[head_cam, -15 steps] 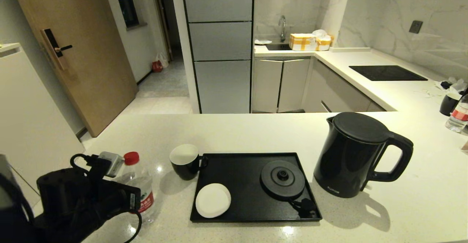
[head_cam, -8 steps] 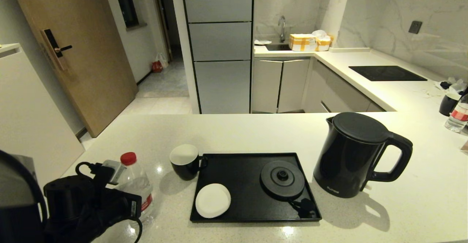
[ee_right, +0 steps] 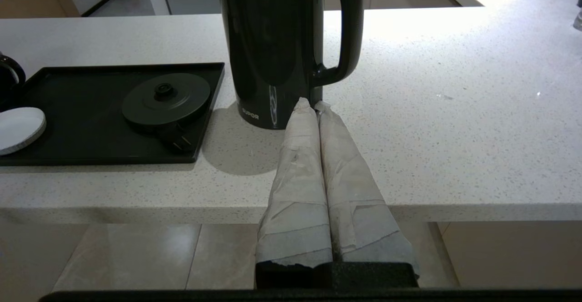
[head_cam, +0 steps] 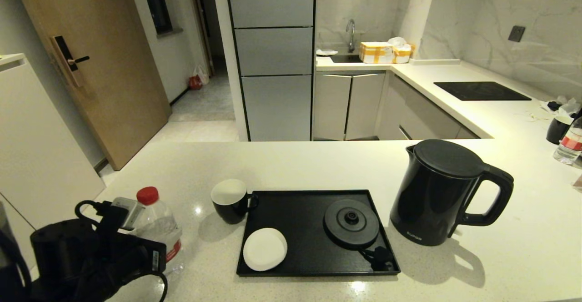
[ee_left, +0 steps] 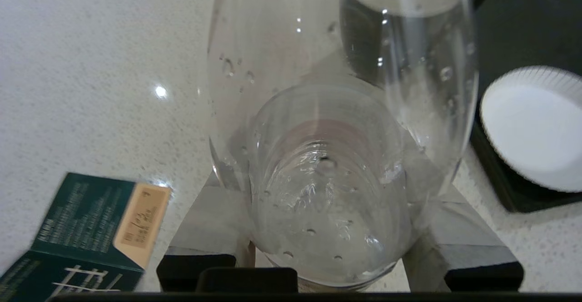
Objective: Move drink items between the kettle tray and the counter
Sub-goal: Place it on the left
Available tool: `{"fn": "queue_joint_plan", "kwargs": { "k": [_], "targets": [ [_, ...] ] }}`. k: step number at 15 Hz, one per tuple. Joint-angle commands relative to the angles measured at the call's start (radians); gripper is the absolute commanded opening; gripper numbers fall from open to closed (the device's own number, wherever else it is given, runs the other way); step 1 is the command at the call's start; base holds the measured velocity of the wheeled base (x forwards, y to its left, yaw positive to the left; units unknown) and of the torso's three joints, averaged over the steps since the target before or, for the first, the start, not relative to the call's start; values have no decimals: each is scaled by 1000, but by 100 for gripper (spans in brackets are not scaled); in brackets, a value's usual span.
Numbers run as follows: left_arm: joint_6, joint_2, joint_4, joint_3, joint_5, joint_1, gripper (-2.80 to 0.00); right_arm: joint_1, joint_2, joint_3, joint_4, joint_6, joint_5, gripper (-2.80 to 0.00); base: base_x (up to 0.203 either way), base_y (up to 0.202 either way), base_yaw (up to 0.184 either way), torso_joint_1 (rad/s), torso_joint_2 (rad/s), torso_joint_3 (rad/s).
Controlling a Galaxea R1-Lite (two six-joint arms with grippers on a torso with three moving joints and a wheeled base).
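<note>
Here the surface (head_cam: 318, 165) carries the tray (head_cam: 300, 202) with the kettle (head_cam: 436, 193) beside it to the right and the mug (head_cam: 232, 199) touching its left rim. The left gripper (ee_left: 332, 229), jaws clamped on the bottle (head_cam: 157, 224), holds it at the near left; I judge it should stay upright and clear the mug. The right gripper (ee_right: 313, 106) hangs parked off the surface's near edge, jaws pressed together.

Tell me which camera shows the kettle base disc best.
The head view: the kettle base disc shows whole from above on the kettle tray. The right wrist view shows it low and foreshortened; the left wrist view misses it.
</note>
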Motion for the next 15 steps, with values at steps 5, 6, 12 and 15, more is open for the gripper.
{"fn": "queue_joint_plan", "kwargs": {
  "k": [5, 6, 12, 15],
  "targets": [
    [-7, 43, -13, -29, 22, 1, -280, 0, 2, 2, 0, -1, 2, -280, 0, 0, 0, 0, 0, 0],
    [-6, 68, -13, -53, 22, 3, -280, 0, 2, 2, 0, -1, 2, -280, 0, 0, 0, 0, 0, 0],
    [-12, 148, -13, -130, 34, 9, -280, 0, 2, 2, 0, -1, 1, -280, 0, 0, 0, 0, 0, 0],
    [-13, 183, -13, -138, 32, 18, -280, 0, 0, 2, 0, -1, 0, -280, 0, 0, 0, 0, 0, 0]
  ]
}}
